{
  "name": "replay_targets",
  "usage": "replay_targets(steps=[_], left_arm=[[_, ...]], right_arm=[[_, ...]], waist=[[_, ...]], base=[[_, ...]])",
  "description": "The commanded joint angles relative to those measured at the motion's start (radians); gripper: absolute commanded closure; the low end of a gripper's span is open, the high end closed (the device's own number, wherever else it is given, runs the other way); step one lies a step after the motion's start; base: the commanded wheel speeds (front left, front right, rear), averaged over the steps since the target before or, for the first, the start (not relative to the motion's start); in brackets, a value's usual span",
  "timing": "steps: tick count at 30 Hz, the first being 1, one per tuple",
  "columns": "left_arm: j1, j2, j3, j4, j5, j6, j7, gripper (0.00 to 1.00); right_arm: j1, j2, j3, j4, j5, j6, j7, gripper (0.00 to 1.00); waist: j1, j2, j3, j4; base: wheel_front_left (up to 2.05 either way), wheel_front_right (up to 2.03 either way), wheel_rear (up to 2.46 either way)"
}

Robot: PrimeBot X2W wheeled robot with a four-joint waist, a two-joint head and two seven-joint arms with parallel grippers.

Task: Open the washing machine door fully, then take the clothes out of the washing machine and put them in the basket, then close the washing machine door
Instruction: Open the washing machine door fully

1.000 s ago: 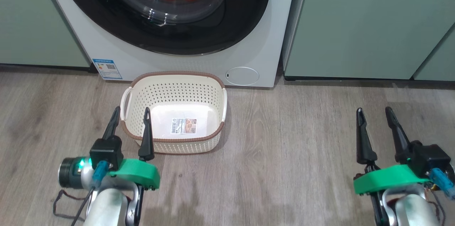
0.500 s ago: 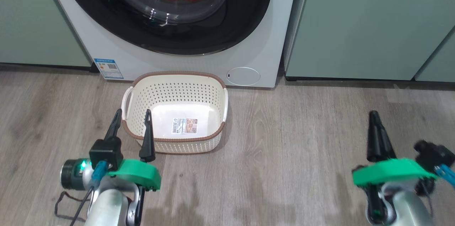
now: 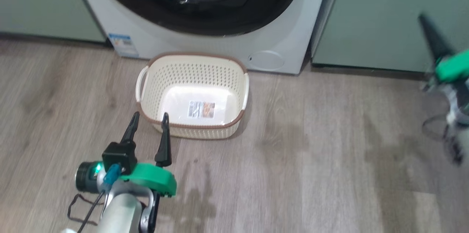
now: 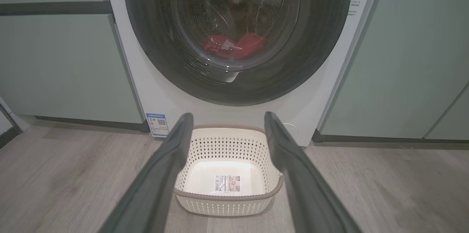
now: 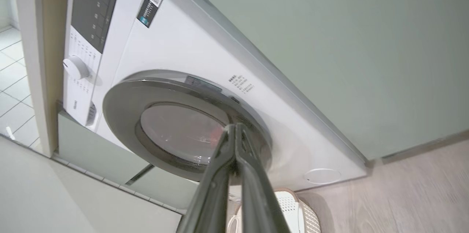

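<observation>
Front-loader scene. The washing machine [image 3: 293,31] stood between pale green cabinets [image 3: 384,17], at the far side of a wood-grain floor [image 3: 311,152]. The washing machine door [image 4: 315,64] lay shut against the white front. Through its clear glass bowl the clothes [image 4: 234,45] showed as a low red heap inside the drum. The basket [image 3: 199,55] sat on the floor just in front of the machine, below the door, with a label sticker [image 3: 201,109] on its bottom. The left claw [image 3: 151,115] was at the basket's near left corner, its two fingers spread apart and holding nothing. The right claw [image 5: 233,128] was raised at the far right before a cabinet and blurred in the head view. Its fingers were pressed together on nothing and pointed at the door's rim; contact with the rim could not be told.
</observation>
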Motion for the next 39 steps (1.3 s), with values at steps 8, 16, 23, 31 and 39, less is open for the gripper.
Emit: replay_targets(steps=[8, 16, 23, 31, 39], left_arm=[[-0.091, 0.006, -0.032, -0.046, -0.051, 0.027, -0.009, 0.0], [-0.123, 0.006, -0.079, -0.059, -0.086, 0.044, -0.009, 0.0], [-0.155, 0.006, -0.111, -0.07, -0.119, 0.059, -0.009, 0.0], [-0.179, 0.006, -0.142, -0.082, -0.153, 0.077, -0.009, 0.0], [-0.192, 0.006, -0.173, -0.097, -0.191, 0.091, -0.009, 0.0]], right_arm=[[-0.316, -0.105, 0.014, 0.077, 0.104, -0.001, 0.229, 1.0], [-0.569, -0.126, 0.043, 0.186, 0.088, -0.001, 0.36, 1.0], [-0.8, -0.116, 0.086, 0.326, 0.033, -0.001, 0.457, 1.0], [-1.003, -0.073, 0.117, 0.473, -0.01, -0.001, 0.53, 1.0], [-1.122, -0.02, 0.136, 0.553, -0.039, -0.001, 0.528, 1.0]], waist=[[0.0, 0.0, 0.128, 0.084], [0.0, 0.0, 0.212, 0.124], [0.0, 0.0, 0.28, 0.158], [0.0, 0.0, 0.344, 0.192], [0.0, 0.0, 0.395, 0.215]], base=[[0.0, 0.0, 0.0], [0.0, 0.0, 0.0], [0.0, 0.0, 0.0], [0.0, 0.0, 0.0], [0.0, 0.0, 0.0]])
